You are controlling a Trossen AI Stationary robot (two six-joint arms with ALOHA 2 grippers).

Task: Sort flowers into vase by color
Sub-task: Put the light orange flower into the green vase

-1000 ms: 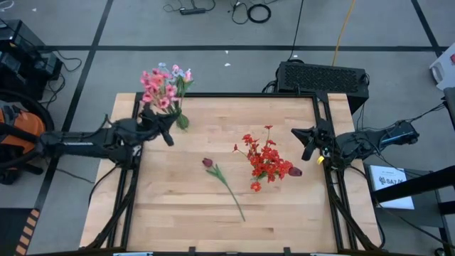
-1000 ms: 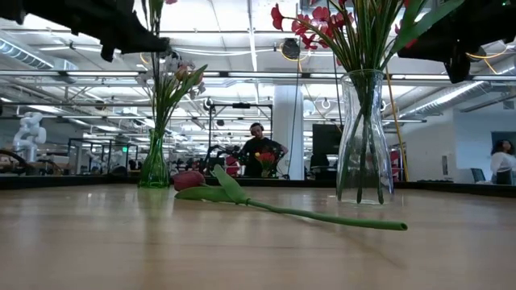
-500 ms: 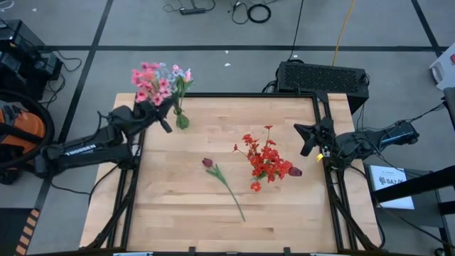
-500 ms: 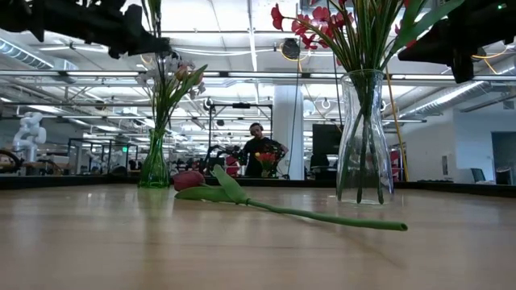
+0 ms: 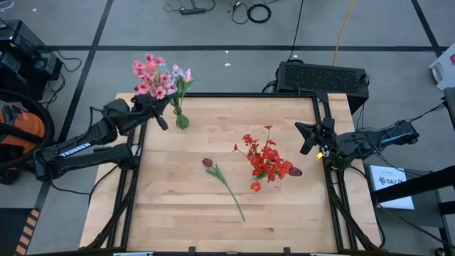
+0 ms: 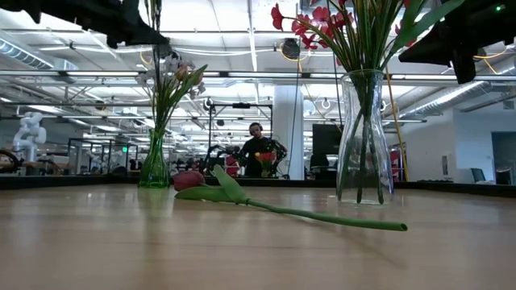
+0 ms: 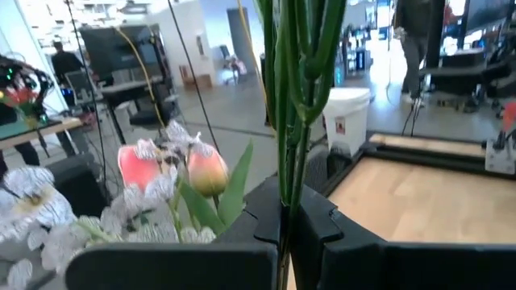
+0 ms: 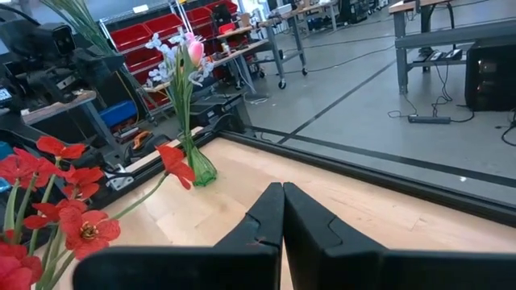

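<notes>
Pink sprays [image 5: 151, 77] rise from the left gripper [image 5: 161, 117], clamped on their green stems beside the green vase [image 5: 182, 121] at the table's [image 5: 284, 213] far-left corner. We see the right gripper [image 5: 304, 139] pressed together, holding nothing, by the red flowers [image 5: 266, 160], their glass vase's neck hidden from above. One maroon tulip [image 5: 208, 163] lies mid-table.

Floor [image 5: 213, 28]: grey concrete, marked with dark tape lines; loose cables lay on it.
Ceiling [image 6: 242, 32]: white, with exposed beams and strip lights.
Column [image 6: 286, 133]: white, stood mid-room.
Shelving [image 8: 153, 32]: held red bins.
Person [image 6: 258, 153]: stood beyond the worktop.
</notes>
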